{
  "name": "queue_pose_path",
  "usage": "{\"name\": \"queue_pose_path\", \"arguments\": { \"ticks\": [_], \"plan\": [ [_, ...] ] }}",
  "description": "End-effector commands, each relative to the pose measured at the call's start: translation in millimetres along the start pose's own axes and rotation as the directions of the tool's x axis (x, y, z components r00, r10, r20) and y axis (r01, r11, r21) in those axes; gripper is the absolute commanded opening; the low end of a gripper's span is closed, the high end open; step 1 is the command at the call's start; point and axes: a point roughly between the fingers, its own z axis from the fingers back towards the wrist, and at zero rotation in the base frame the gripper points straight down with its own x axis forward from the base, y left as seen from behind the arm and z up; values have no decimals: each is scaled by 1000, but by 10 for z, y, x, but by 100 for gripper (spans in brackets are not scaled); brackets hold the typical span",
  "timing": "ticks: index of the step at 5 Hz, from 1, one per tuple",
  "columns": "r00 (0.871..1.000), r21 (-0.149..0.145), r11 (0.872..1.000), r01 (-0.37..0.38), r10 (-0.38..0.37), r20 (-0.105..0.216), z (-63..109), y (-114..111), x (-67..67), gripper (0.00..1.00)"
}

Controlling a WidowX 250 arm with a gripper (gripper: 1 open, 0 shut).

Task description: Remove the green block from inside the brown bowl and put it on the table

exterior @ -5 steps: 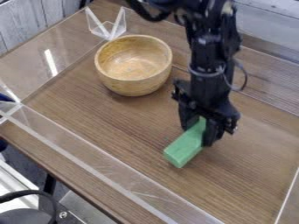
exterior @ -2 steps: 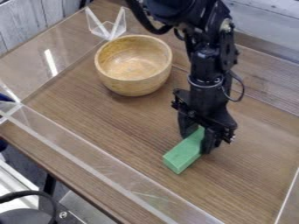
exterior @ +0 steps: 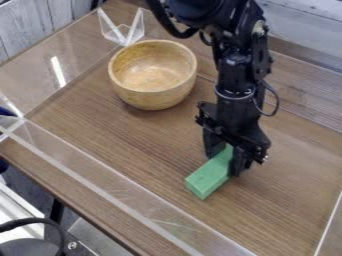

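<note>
The green block (exterior: 207, 179) lies on the table (exterior: 114, 135), right of centre, its near end resting on the wood. My gripper (exterior: 235, 160) points straight down over the block's far end. Its dark fingers (exterior: 249, 152) sit on either side of that end, shut on it. The brown bowl (exterior: 151, 98) stands to the back left, well apart from the gripper, and its pale inside is empty.
Clear plastic walls (exterior: 83, 168) run along the table's front and left edges, and another stands at the back right. A clear folded plastic piece (exterior: 122, 26) sits behind the bowl. Bare wood lies between the bowl and the block.
The gripper and block have settled slightly lower and nearer the front, so the block's near end now rests on the table. The grip is unchanged.
</note>
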Motion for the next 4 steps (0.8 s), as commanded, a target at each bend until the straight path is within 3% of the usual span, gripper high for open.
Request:
{"name": "queue_pose_path", "arguments": {
  "ticks": [1, 2, 3, 4],
  "plan": [
    [999, 5, 1000, -1, 1, 38, 115, 35, 98, 0],
    [999, 1, 1000, -6, 6, 47, 189, 35, 91, 100],
    [998, -2, 1000, -10, 10, 64, 299, 34, 80, 100],
    [994, 4, 1000, -14, 14, 106, 520, 34, 71, 100]
  ]
}}
